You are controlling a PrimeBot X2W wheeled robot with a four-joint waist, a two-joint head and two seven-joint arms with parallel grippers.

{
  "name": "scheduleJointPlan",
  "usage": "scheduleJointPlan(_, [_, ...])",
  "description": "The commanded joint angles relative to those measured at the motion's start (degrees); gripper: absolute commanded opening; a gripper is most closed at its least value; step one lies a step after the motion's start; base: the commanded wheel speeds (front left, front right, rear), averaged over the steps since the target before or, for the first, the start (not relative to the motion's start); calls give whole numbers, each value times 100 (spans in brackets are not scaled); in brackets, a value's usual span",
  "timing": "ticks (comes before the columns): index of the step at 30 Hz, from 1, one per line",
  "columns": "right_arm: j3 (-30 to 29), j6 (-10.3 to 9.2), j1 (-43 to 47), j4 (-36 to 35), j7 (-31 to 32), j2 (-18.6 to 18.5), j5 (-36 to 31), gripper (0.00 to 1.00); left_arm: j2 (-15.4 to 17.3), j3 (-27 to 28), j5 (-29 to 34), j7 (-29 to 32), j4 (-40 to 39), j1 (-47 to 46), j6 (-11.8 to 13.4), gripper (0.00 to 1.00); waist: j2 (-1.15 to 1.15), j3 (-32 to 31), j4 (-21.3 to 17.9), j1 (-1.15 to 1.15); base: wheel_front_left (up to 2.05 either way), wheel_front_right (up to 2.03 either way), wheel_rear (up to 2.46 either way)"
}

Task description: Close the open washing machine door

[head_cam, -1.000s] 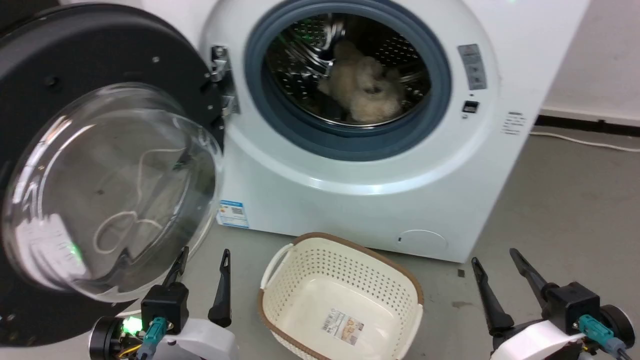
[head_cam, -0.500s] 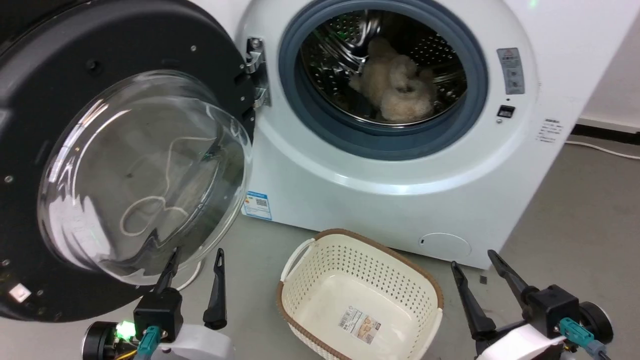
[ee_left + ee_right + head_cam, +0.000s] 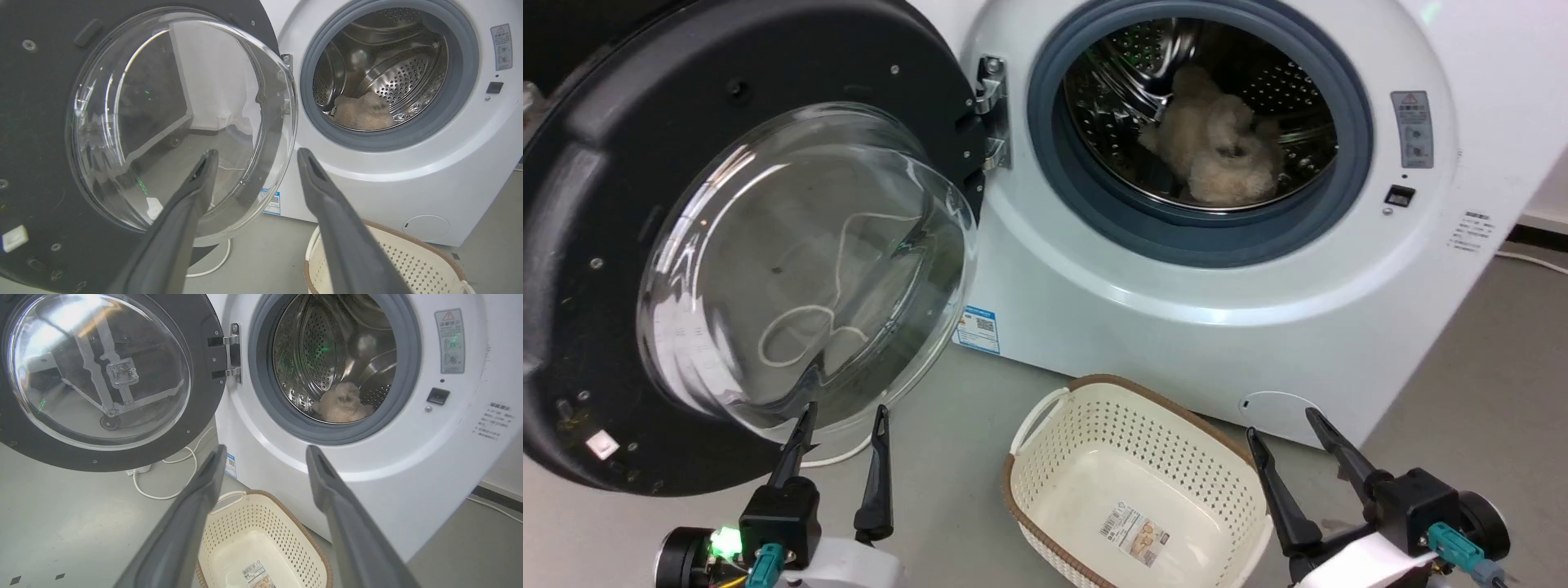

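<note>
The washing machine door [image 3: 670, 139] stands swung wide open to the left on its hinge [image 3: 991, 110], black rim around domed clear glass [image 3: 800, 269]; it also shows as door [image 3: 36, 102] and door [image 3: 200, 347]. The white washing machine [image 3: 1176, 310] has its steel drum [image 3: 1217, 106] exposed, with a beige fluffy item [image 3: 1217, 147] inside. My left gripper [image 3: 844, 412] is open, low at the left, its tips just below the door's glass dome. My right gripper [image 3: 1282, 420] is open at the lower right, in front of the machine's base.
A cream perforated basket [image 3: 1094, 433] with a brown rim sits on the grey floor before the machine, between my grippers. A white cable [image 3: 163, 490] lies on the floor under the door. A blue label [image 3: 978, 328] and round flap [image 3: 1278, 404] sit low on the machine.
The head view has shifted, so the machine, door and basket sit further right in the picture. Both grippers stay open, at about the same places in the view.
</note>
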Motion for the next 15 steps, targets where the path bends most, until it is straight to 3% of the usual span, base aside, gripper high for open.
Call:
scheduleJointPlan(1, [29,2,-47,22,-68,-39,25,100,18,-40,-13,-68,-31,69,29,100,0,-11,45,0,0,0,0])
scheduleJointPlan(15, [216,3,-7,44,-236,-65,55,100,92,-107,-10,-236,-84,67,93,100,0,-64,343,0,0,0,0])
